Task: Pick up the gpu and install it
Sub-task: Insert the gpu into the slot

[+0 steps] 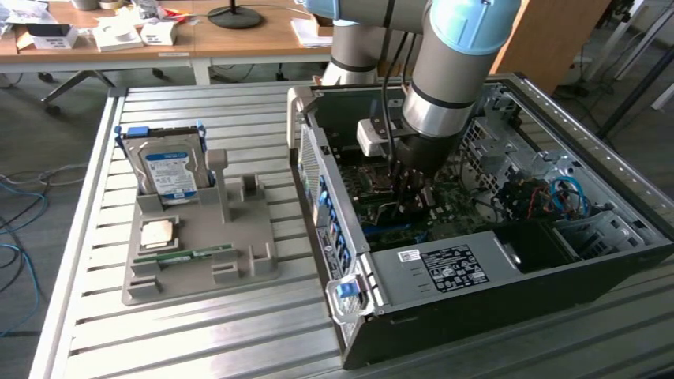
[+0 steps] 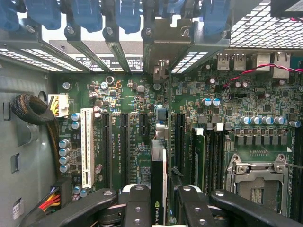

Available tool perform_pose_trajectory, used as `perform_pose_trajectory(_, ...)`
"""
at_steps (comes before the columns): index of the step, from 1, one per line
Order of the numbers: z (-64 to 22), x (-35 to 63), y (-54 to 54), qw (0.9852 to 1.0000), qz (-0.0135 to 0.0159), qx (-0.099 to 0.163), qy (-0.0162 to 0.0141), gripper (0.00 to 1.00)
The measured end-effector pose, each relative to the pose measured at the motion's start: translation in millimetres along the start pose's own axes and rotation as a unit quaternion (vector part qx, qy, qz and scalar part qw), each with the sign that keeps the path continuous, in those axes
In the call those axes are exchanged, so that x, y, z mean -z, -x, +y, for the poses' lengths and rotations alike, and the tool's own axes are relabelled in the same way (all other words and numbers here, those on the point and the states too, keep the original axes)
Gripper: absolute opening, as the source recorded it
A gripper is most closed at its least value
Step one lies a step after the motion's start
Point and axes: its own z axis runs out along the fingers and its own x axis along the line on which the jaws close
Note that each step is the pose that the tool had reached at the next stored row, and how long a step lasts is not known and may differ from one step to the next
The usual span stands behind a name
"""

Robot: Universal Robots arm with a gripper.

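Wrist view: gripper [image 2: 158, 201] clamped on gpu [image 2: 159, 177], card held edge-on between the two black fingers [image 2: 137, 203], green logo on its near edge. Hangs upright over motherboard [image 2: 142, 123], long edge lined up with the black expansion slots [image 2: 124, 142], presumably so the connector meets a slot square. Contact with the slot hidden by the card itself, so seated or not: cannot tell. White slot [image 2: 86, 146] off to 9 o'clock of the card, CPU socket [image 2: 258, 177] at 3 o'clock, rear slot brackets [image 2: 156, 33] at 12 o'clock.

Exterior view: arm [image 1: 453, 71] reaching straight down into open PC case [image 1: 463, 268], tool low over the board. Grey parts holder [image 1: 195, 260] at 9 o'clock of the case, carrying hard drive [image 1: 169, 170] upright, memory stick [image 1: 195, 254] standing on its long edge.
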Motion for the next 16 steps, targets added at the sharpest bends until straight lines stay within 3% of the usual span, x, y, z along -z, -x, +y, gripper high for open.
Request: perform_pose_trajectory(16,0.0,0.0,0.0,1.0000,0.0000,0.000,0.0000,0.26)
